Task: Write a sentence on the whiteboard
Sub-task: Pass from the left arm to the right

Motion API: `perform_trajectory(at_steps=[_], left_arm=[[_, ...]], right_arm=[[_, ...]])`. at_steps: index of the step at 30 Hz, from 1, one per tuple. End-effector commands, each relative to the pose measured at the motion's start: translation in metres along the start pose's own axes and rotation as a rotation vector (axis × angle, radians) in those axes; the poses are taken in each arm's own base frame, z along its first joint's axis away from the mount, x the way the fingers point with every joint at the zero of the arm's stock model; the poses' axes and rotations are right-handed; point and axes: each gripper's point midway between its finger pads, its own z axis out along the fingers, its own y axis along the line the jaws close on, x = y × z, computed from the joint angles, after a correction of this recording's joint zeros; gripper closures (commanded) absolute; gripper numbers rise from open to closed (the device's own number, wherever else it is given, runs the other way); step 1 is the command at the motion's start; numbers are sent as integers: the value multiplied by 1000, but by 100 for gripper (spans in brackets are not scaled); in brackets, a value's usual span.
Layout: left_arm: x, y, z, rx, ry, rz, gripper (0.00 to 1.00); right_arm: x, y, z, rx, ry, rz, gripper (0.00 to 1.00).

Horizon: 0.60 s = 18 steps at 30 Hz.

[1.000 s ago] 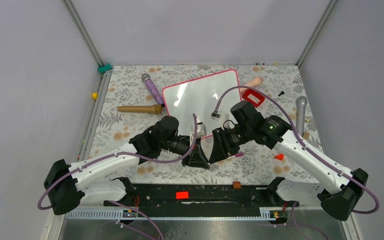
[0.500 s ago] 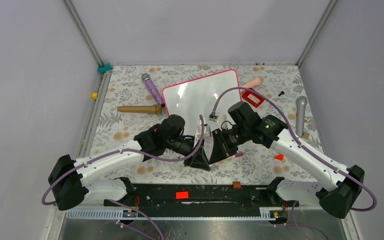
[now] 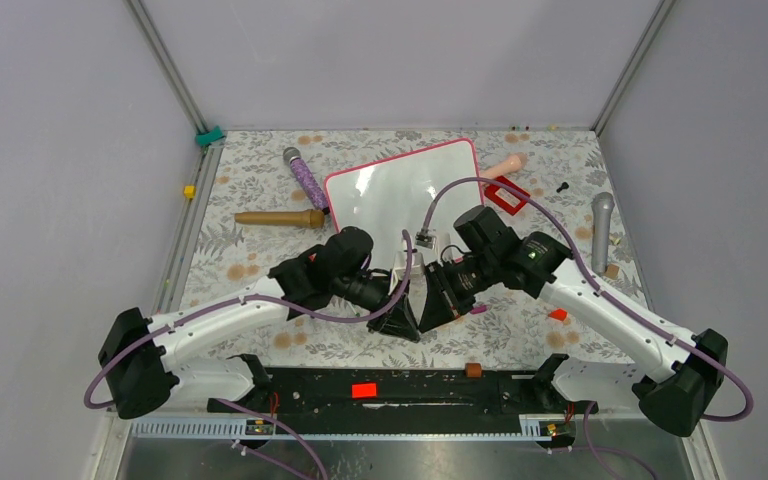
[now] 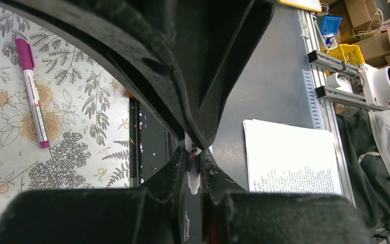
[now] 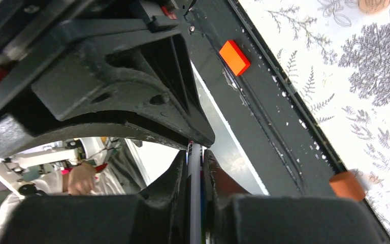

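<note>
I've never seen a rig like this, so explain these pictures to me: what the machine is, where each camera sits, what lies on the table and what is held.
The machine is two robot arms, left and right, bolted at the near edge of a cloth-covered table, each ending in a two-finger tool. One picture looks down from above and behind them. The other two come from a camera on each wrist, showing that arm's own fingers close up. On the table lie the whiteboard, with no writing visible, a purple-handled microphone, a grey microphone, a brown wooden stick, a red frame block and a pink-capped pen. The left tool is shut on a slim marker. The right tool is shut on one too, probably the same marker, since the tools meet tip to tip.
</note>
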Motion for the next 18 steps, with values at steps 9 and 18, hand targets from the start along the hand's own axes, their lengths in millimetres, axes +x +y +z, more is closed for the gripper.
perform_trajectory(at_steps=[9, 18], left_arm=[[-34, 35, -35, -361, -209, 90, 44], [-8, 89, -101, -710, -466, -144, 11]], right_arm=[[-15, -22, -13, 189, -116, 6, 100], [-34, -89, -44, 573, -357, 93, 100]])
